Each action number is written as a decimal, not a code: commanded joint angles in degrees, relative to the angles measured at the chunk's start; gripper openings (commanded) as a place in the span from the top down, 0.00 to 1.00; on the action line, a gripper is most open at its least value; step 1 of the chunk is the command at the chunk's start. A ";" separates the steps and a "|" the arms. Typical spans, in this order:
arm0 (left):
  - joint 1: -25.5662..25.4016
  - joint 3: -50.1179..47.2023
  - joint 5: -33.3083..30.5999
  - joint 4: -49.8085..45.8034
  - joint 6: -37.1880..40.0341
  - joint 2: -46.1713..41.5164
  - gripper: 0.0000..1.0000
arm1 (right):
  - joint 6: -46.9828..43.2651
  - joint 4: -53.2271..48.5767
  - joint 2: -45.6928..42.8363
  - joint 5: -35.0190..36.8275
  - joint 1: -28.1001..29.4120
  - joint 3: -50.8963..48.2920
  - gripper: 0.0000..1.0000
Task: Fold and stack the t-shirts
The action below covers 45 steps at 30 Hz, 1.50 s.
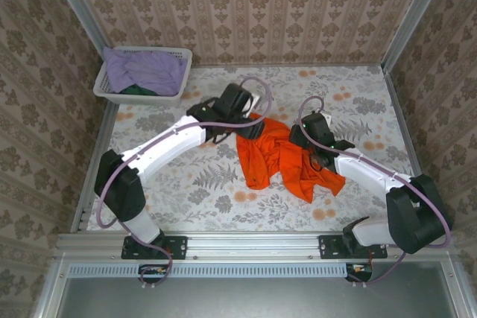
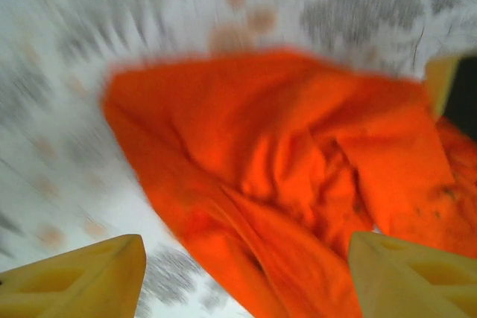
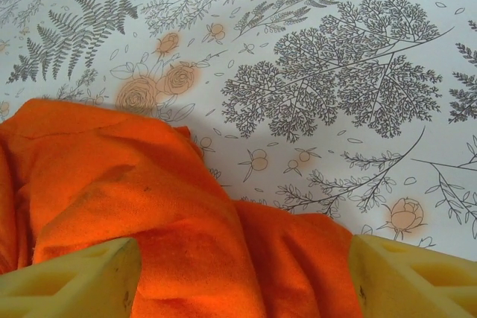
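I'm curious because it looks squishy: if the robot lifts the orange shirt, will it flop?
Probably yes: the orange shirt lies crumpled in soft folds, so it should droop. Pushed, it would likely bunch up rather than slide.

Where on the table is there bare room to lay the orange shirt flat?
Bare tablecloth lies between the orange t-shirt and the right wall, and at back centre beside the laundry basket. The middle is crowded: shirt, left gripper, right gripper.

Rumpled orange t-shirt (image 2: 283, 176), pincer (image 2: 242, 273) spread wide
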 commanded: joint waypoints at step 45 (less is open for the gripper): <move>-11.61 -22.18 2.74 17.20 -22.25 -0.21 1.00 | 6.52 -36.07 -10.16 -16.59 13.84 -1.51 1.00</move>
